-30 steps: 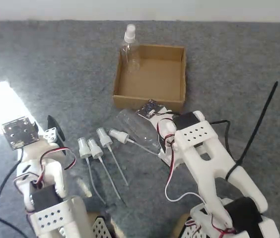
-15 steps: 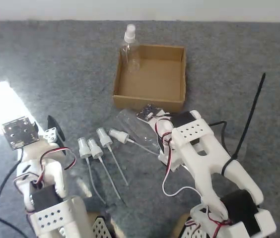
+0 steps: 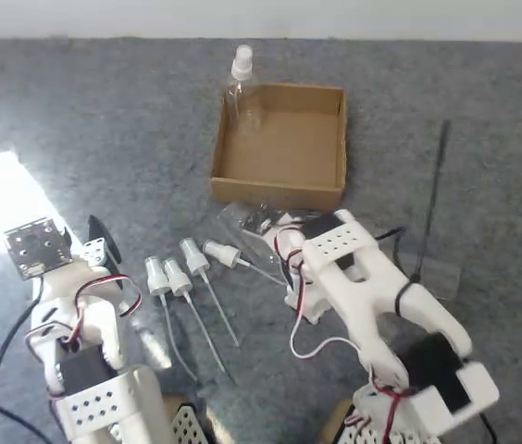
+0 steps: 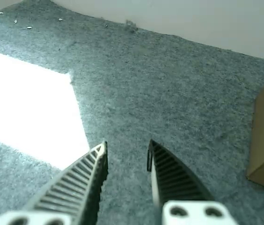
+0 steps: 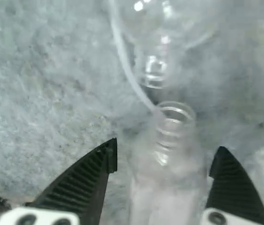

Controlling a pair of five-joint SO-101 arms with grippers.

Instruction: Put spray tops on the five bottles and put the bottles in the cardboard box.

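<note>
Inside right pincer (image 5: pixel 167 146): bottle (image 5: pixel 172 124); uncapped.

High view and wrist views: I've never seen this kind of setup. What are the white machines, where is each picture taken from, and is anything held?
The white machines are two small robot arms, each ending in a two-fingered gripper. The high view looks down from a fixed camera; the other two come from cameras on the arms' wrists. On the grey carpet sit a cardboard box, a capped bottle standing at its far corner, and four loose spray tops with long tubes. Clear uncapped bottles lie by the box's front. The left gripper is open over bare carpet. The right gripper is open, its fingers either side of an open-necked bottle, not closed on it. Nothing is held.
</note>
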